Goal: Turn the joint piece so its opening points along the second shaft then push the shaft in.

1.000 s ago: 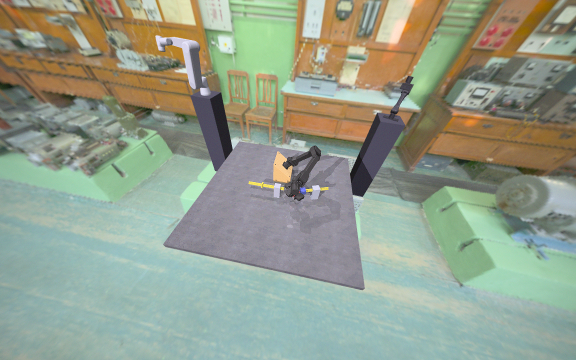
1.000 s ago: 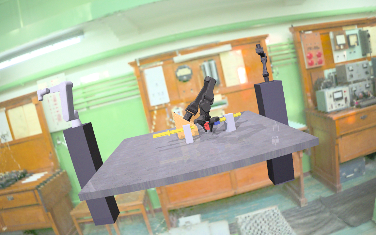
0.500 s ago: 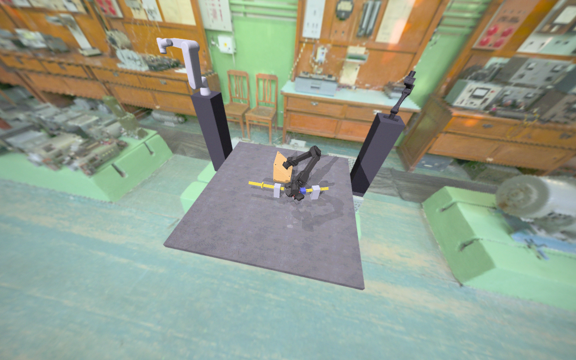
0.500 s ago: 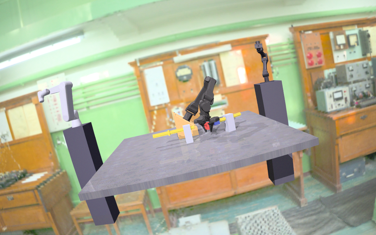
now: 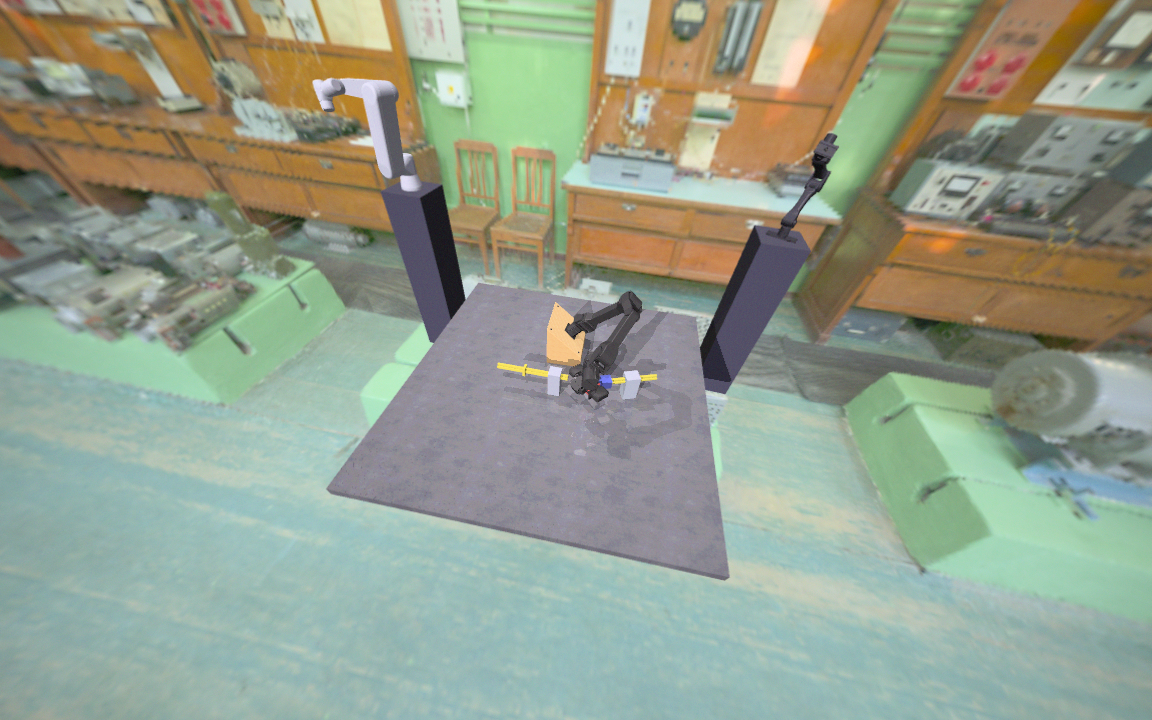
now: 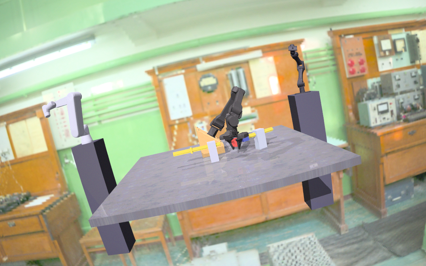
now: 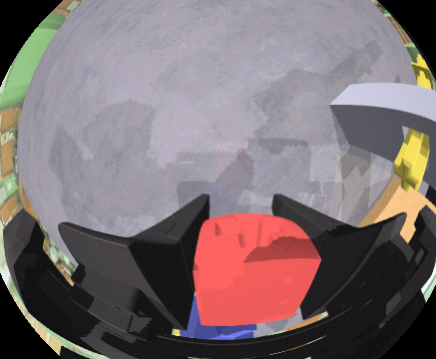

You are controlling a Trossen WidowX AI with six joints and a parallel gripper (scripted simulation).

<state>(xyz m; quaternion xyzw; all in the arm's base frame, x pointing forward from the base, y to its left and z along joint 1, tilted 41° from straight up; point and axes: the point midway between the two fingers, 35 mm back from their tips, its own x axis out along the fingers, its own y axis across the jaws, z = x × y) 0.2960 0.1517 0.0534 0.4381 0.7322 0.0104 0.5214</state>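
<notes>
Fingers clasp red joint piece by opposite sides; piece looks rigid, likely swings freely on hinges, best gripped across flat faces.

Dark arm bent sharply, jaws seemingly downward, partly closed and gripping.

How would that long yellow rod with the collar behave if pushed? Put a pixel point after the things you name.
The yellow rod [image 5: 511, 368] [image 6: 182, 152] [image 7: 411, 157] looks stiff, staying straight beyond its block [image 5: 554, 381] [image 6: 213, 151] [image 7: 392, 96]. It would probably slide lengthwise; its square-edged shape, passing through that block, makes rolling unlikely.
</notes>
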